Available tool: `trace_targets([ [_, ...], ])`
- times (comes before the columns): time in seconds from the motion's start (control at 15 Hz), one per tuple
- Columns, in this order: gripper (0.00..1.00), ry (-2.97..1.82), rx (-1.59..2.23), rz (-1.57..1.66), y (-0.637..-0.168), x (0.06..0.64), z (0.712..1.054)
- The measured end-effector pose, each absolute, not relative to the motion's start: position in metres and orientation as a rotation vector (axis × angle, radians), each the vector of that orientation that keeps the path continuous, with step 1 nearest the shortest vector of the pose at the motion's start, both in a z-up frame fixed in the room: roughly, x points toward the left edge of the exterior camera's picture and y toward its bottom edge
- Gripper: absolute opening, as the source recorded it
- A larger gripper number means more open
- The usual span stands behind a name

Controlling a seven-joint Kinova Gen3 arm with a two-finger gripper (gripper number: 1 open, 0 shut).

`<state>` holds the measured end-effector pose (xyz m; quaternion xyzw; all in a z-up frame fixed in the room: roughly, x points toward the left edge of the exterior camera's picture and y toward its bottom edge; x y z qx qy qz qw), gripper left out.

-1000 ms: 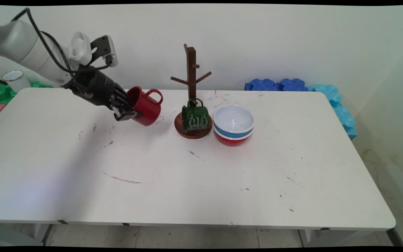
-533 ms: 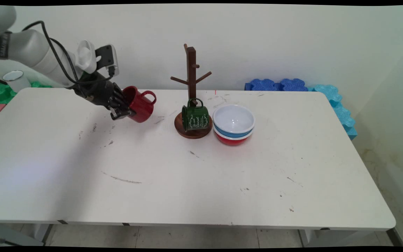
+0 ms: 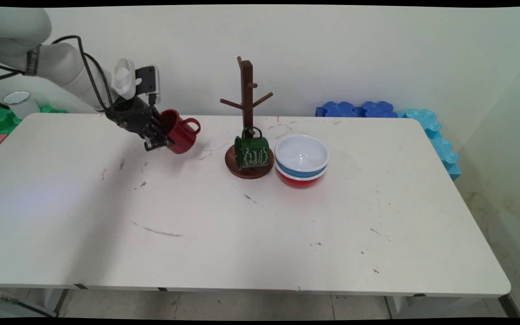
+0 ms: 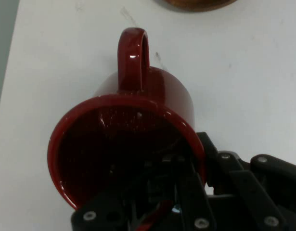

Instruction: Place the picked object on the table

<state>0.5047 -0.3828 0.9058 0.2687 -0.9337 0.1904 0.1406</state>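
A: Item one, the gripper (image 3: 163, 141)?
B: It was clamped on the rim of the red mug (image 3: 179, 132), one finger inside the cup, one outside. The mug hung tilted above the white table (image 3: 260, 234), handle (image 4: 133, 53) pointing away from the hand.

A: Things nearby?
B: To its right stood a wooden mug tree (image 3: 247, 122), with a green mug (image 3: 252, 152) at its base. Just beside that were stacked bowls (image 3: 301, 160): white on blue on red. Nothing lay between the red mug and the tree. Blue foam blocks (image 3: 386, 110) sat behind the table's far right corner, and a white cup (image 3: 20, 104) past the far left.

A: Change from one second before?
B: The mug had moved left and slightly farther from the tree.
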Motion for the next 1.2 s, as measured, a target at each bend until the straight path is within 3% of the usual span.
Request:
trace_targets([
  [1.07, 0.00, -2.878, 0.538, 0.462, -0.424, 0.516, 0.870],
  [1.13, 1.00, -2.882, 0.531, 0.459, -0.425, 0.516, 0.869],
  [1.2, 1.00, -2.887, 0.522, 0.456, -0.426, 0.516, 0.868],
])
